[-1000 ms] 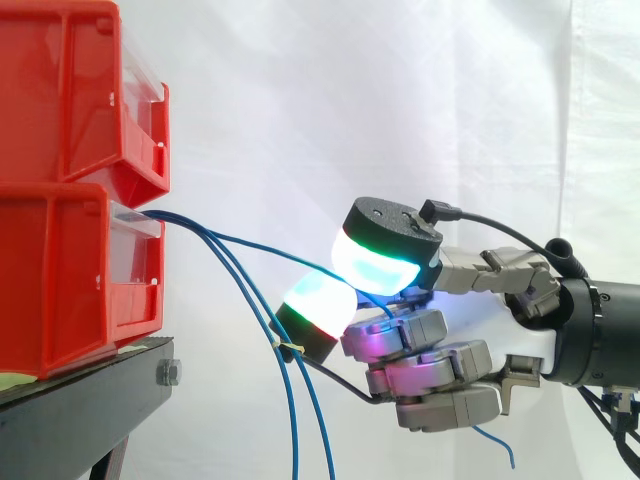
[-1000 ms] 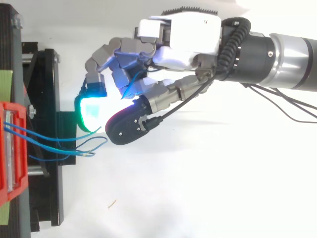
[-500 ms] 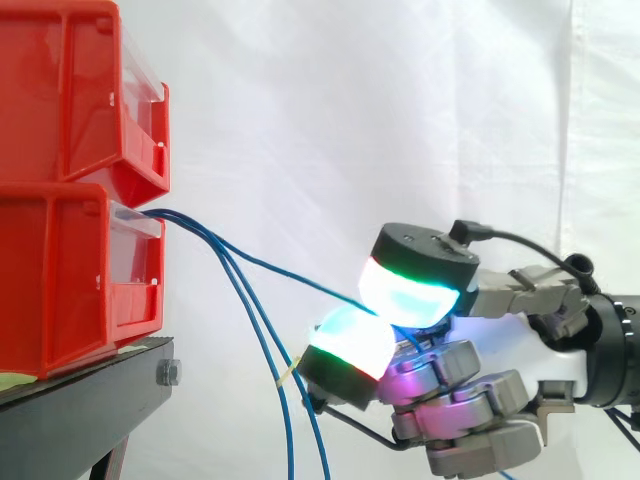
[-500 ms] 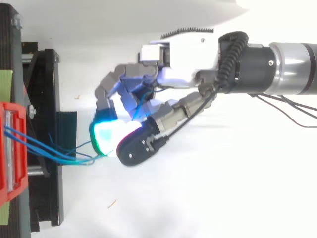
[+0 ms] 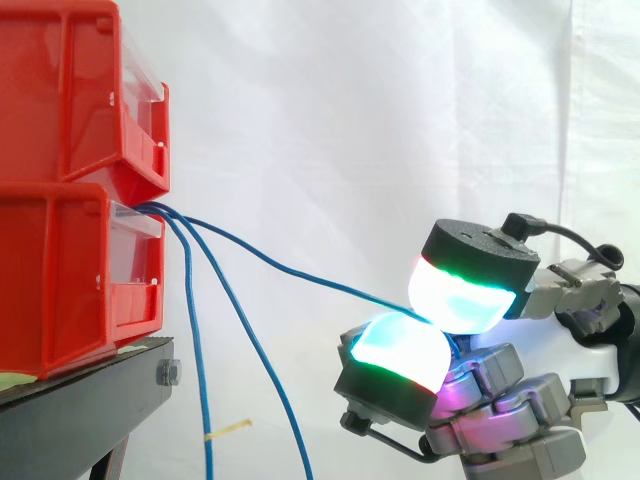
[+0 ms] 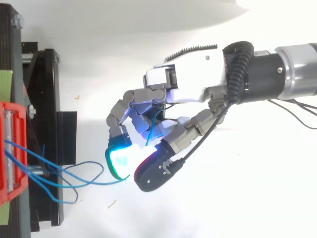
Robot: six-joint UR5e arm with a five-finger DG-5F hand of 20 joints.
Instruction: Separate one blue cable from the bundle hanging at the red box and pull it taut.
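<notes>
The robot's pale, many-fingered hand (image 6: 188, 89) pinches one thin blue cable (image 5: 300, 271) between two curled glowing pads (image 5: 400, 348). From the pinch the cable rises, slightly bowed, to the red plastic box (image 5: 60, 280). It is best drawn straight away from the box with a firm grip, leaving the loose blue cables (image 5: 197, 340) beyond the fingertips.

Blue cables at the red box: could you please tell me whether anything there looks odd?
Nothing damaged. One blue cable runs from the lower red box to the hand, pinched between its pads and slightly bowed; a yellow tie sticks sideways off a hanging cable.
</notes>
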